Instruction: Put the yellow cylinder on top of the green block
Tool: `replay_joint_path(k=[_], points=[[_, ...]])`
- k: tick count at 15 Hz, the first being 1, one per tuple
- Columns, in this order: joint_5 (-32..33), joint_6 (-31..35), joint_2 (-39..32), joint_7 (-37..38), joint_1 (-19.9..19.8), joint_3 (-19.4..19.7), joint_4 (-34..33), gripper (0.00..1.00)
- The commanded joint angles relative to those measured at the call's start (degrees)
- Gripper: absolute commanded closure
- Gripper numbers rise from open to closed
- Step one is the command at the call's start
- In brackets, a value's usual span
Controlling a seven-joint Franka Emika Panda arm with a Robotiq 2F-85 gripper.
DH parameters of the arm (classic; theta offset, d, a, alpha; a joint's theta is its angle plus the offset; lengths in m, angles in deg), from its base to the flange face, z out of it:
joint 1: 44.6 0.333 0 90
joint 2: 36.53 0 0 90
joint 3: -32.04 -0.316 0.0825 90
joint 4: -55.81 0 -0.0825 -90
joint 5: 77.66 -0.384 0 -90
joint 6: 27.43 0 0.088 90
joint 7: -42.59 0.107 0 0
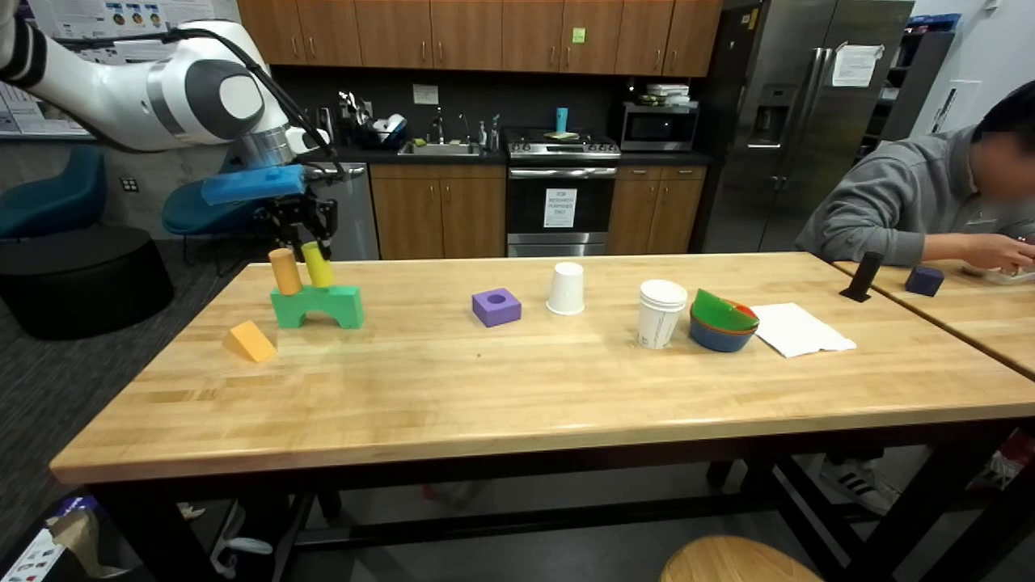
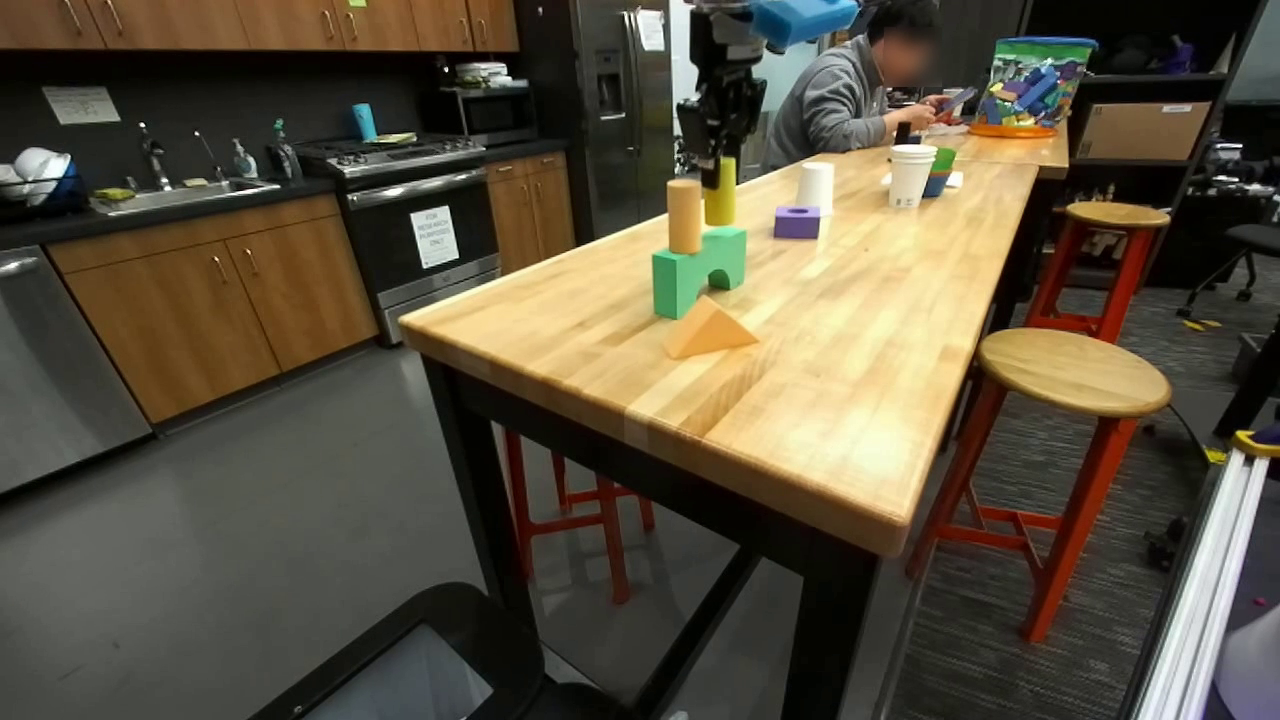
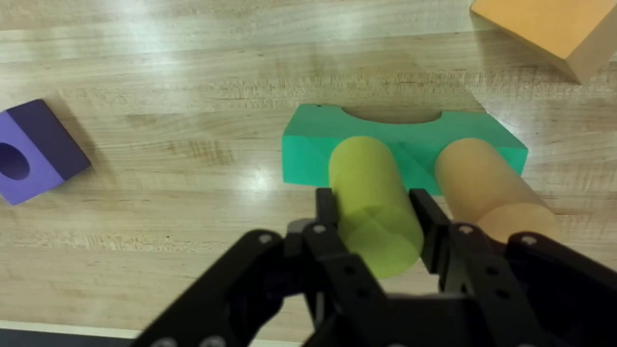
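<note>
Supporting a tan cylinder (image 3: 487, 185), the arched green block (image 3: 414, 161) is standing beneath the smooth yellow cylinder (image 3: 373, 205), which the gripper (image 3: 375, 206) is clamping. Yellow-to-green contact: unclear.

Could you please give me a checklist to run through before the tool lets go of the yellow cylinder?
1. Tool shut on the yellow cylinder: ok.
2. Yellow cylinder over the green block: ok.
3. Its base touching the block: cannot tell.
4. Green block standing on the table: ok.
5. Orange-tan cylinder upright on the block: ok.
6. Room to open the tool beside the orange-tan cylinder: cannot tell; they look close.
</note>
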Motion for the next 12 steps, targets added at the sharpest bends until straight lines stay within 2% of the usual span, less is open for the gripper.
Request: replay_joint_path(k=[1, 12], points=[[-1.1, -0.8, -0.5, -0.4, 0.0, 0.1, -1.2, 0.84], [-1.7, -0.7, -0.2, -0.5, -0.1, 0.3, -0.8, 0.84]])
